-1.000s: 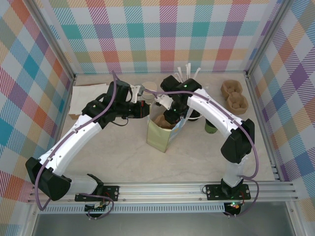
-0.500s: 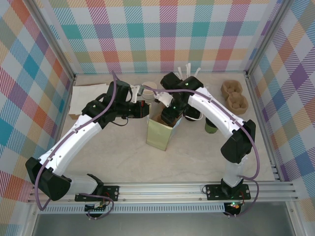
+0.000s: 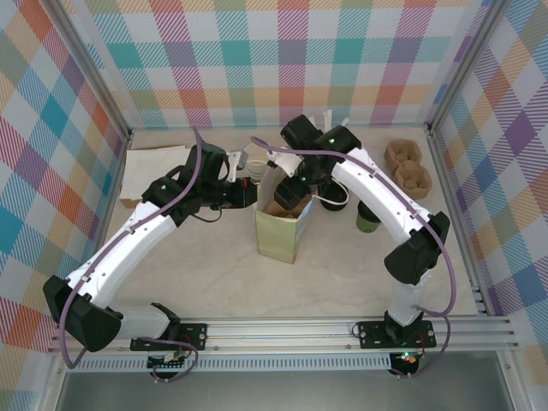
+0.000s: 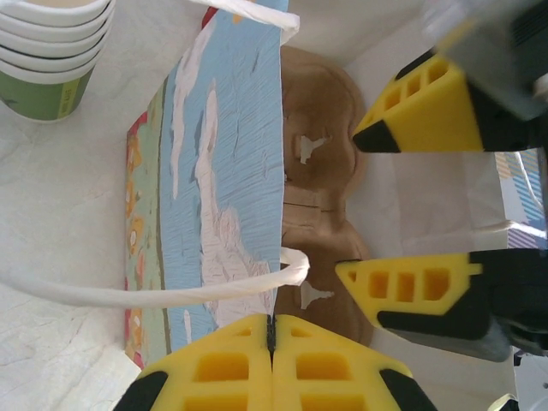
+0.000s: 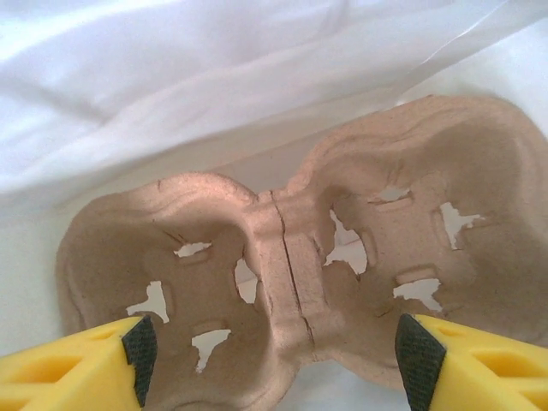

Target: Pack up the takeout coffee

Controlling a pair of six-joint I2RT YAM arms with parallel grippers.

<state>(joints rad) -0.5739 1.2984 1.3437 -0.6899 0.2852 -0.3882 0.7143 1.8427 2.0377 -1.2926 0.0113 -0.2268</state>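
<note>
The takeout coffee (image 3: 367, 220), a small green cup with a dark lid, stands on the table right of the paper bag (image 3: 276, 237). A brown cup carrier (image 5: 300, 274) lies inside the bag (image 4: 227, 163). My right gripper (image 5: 274, 368) hangs open just above the carrier (image 3: 278, 208), holding nothing. In the left wrist view its yellow fingers (image 4: 424, 111) sit apart over the carrier (image 4: 321, 188). My left gripper (image 4: 271, 347) is shut on the bag's rim, pinching the near-left edge (image 3: 251, 196). From above, my right gripper (image 3: 295, 187) is over the bag's mouth.
A stack of lidless green cups (image 4: 51, 51) stands behind the bag (image 3: 257, 157). Spare brown carriers (image 3: 407, 168) lie at the back right. White sheets (image 3: 154, 167) lie at the back left. A dark round object (image 3: 336, 199) sits between bag and coffee. The bag's white handle (image 4: 154, 291) loops outward.
My right gripper has opened, let go of the carrier inside the bag, and drawn up and back toward the bag's mouth. The left gripper has kept its pinch on the rim.
</note>
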